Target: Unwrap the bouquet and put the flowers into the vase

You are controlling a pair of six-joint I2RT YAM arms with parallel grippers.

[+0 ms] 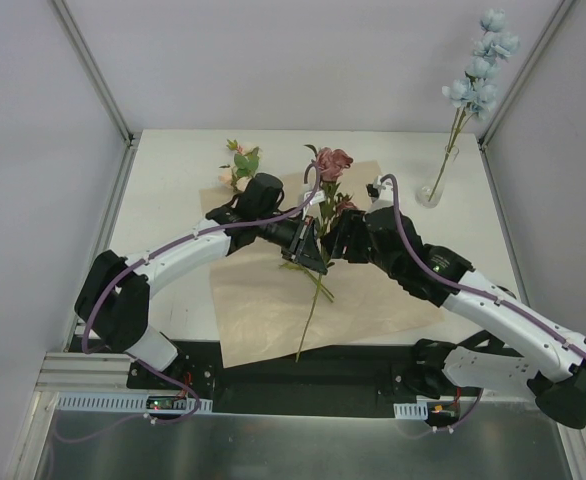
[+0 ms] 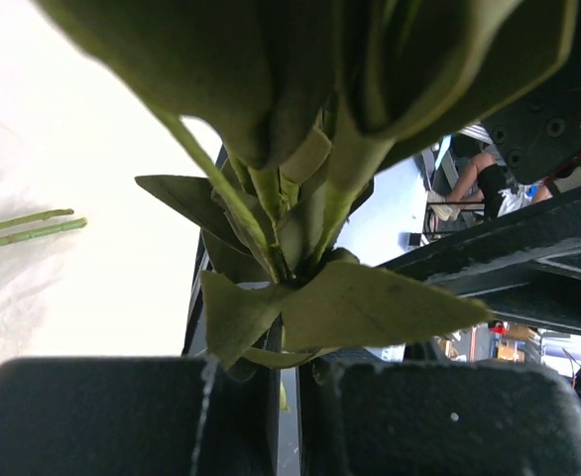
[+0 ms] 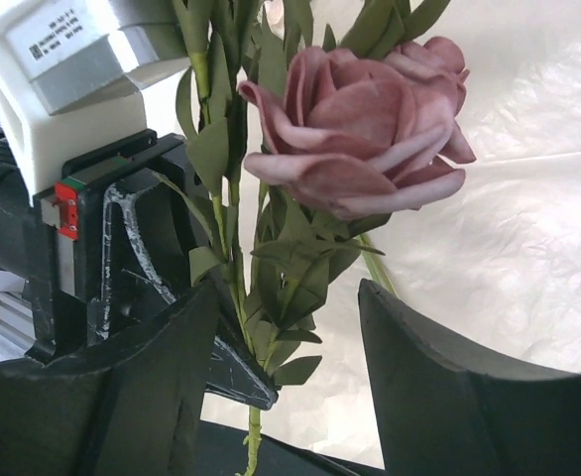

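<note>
The bouquet's tan paper (image 1: 263,300) lies spread flat on the table. My left gripper (image 1: 308,248) is shut on the green stem of a dusty-pink rose (image 1: 333,162), held above the paper; the stem (image 1: 308,325) hangs toward the near edge. In the left wrist view the fingers (image 2: 122,416) pinch the stem under its leaves (image 2: 370,307). My right gripper (image 1: 341,238) stands open beside it; the stem (image 3: 233,288) and leaves lie between its fingers (image 3: 439,387), below the rose (image 3: 370,129). The clear vase (image 1: 433,190) at the back right holds a pale blue flower spray (image 1: 483,60).
More flowers (image 1: 241,165) with pink blooms and leaves lie at the paper's back left corner. Two loose green stems (image 2: 28,228) rest on the paper in the left wrist view. White walls and metal frame posts enclose the table.
</note>
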